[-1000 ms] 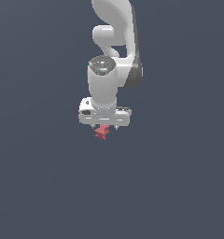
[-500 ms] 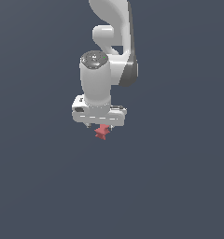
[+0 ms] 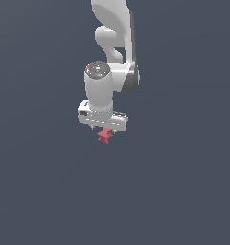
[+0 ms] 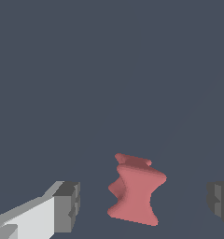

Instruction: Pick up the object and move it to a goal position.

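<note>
- The small matte red piece with a jagged, waisted outline (image 4: 135,190) (image 3: 104,136) stands upright between the two dark pads (image 4: 67,206) of the white tool (image 3: 103,130), with clear gaps on both sides.
- The tool is spread open and grips nothing.
- The white jointed arm (image 3: 113,52) comes down from above, directly over the piece.
- All around is a plain, uniform dark blue-grey tabletop (image 3: 184,182); no walls or edges show.
- Since half a second ago the arm has shifted slightly down the exterior view; the piece looks unmoved.
</note>
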`<state>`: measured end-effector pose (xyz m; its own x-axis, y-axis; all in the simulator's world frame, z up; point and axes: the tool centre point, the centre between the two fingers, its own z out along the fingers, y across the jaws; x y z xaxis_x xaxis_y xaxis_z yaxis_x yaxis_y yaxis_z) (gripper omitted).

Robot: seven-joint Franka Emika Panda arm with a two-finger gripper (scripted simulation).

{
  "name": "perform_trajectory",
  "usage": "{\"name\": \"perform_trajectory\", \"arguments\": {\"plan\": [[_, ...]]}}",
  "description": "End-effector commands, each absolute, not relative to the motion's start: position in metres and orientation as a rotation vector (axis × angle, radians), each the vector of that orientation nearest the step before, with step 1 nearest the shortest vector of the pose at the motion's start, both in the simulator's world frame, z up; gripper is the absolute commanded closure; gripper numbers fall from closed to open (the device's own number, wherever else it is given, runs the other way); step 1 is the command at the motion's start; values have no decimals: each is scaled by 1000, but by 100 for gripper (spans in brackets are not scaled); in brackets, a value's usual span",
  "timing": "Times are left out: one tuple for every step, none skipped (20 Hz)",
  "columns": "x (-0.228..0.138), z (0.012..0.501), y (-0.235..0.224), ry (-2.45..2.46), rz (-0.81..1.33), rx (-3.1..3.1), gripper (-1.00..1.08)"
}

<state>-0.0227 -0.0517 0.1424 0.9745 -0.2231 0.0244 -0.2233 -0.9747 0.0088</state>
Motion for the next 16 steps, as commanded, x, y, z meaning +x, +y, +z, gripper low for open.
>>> {"name": "perform_trajectory", "arguments": {"plan": [[-35, 128, -52, -439, 26, 3104, -92], [-39, 122, -52, -474, 22, 3100, -92], [-44, 117, -52, -506, 19, 3096, -92], [-48, 112, -52, -536, 15, 3093, -92], [-52, 108, -52, -562, 12, 3089, -92], [-55, 105, -53, -586, 10, 3085, -92], [-58, 101, -53, -607, 7, 3081, -92], [-61, 99, -53, -626, 5, 3078, -92], [-64, 96, -53, -641, 4, 3075, -92], [-65, 95, -53, -654, 2, 3073, -92], [-67, 93, -53, -663, 1, 3071, -92], [-68, 92, -53, -670, 1, 3069, -92], [-69, 92, -53, -675, 0, 3068, -92], [-69, 91, -53, -676, 0, 3068, -92], [-68, 92, -53, -667, -1, 3070, -92], [-68, 92, -53, -667, -1, 3070, -92]]}}
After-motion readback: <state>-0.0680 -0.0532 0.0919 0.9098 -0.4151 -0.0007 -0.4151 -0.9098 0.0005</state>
